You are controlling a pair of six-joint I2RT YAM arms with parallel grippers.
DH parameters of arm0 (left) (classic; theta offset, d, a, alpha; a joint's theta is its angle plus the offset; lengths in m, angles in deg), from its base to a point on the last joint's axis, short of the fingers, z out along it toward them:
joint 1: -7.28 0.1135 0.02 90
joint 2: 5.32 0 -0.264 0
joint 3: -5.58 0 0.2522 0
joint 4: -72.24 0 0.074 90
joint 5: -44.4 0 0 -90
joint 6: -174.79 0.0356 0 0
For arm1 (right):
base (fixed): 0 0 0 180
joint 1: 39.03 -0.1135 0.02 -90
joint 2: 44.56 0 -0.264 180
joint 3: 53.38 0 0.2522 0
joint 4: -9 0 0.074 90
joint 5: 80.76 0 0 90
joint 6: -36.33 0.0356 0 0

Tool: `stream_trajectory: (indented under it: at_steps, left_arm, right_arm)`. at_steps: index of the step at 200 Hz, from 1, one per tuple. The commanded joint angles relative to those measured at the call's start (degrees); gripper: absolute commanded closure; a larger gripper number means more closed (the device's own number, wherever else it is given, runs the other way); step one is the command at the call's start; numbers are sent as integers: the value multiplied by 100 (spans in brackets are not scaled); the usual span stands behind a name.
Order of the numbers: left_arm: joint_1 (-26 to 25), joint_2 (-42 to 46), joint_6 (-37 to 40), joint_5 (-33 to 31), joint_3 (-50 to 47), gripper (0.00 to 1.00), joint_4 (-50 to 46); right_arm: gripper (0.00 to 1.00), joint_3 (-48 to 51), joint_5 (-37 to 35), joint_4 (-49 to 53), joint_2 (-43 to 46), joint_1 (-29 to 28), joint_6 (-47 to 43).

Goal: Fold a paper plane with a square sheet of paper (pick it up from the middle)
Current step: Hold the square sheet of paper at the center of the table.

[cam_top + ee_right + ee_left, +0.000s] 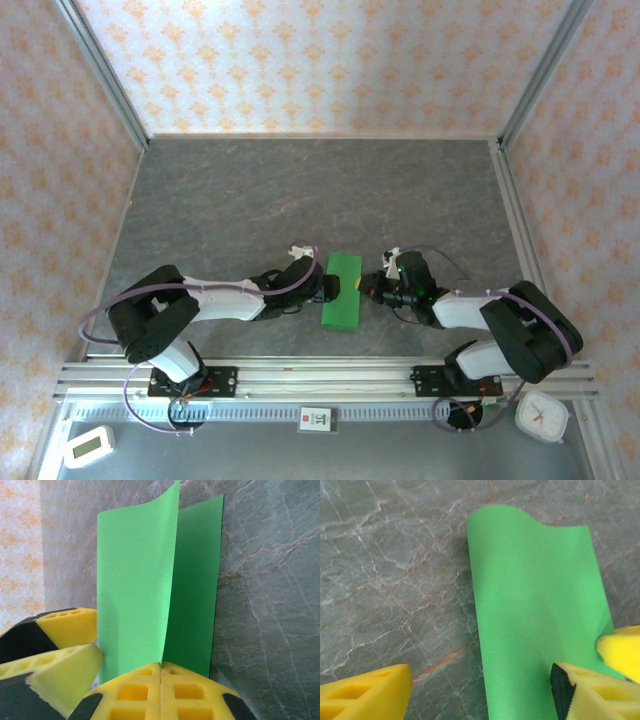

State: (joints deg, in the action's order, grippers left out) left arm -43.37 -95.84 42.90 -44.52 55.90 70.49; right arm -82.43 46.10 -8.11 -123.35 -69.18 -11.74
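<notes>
Low at frame centre, the half-folded paper is being pinched by the closed right hand to steady it. The left hand is being held wide open astride its edge, probably for creasing.

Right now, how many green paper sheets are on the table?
1: the green sheet, doubled over, between the open left gripper and the right gripper, shut on its edge. Another could hide between the layers.
</notes>
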Motion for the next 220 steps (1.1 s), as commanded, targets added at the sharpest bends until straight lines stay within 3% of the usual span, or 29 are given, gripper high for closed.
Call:
stream_trajectory:
  at_steps: [1,18,44,66,116,220]
  left_arm:
    - [-40,-96,115,86,-78,25,170]
    - [-32,-133,120,103,-87,25,177]
    - [-40,-184,103,90,-105,26,153]
    - [-50,-190,80,68,-114,26,140]
    - [-42,-107,110,26,-149,26,63]
    - [-45,-210,128,-187,-140,26,-102]
  right_arm:
    - [100,-9,-102,-38,21,24,-18]
    - [100,-30,-91,-20,14,22,-18]
    - [72,-119,-149,208,115,27,-76]
    - [64,-263,-488,730,437,61,-226]
    - [63,-471,-1094,1472,923,90,-396]
    - [66,-500,-1075,1525,869,96,-489]
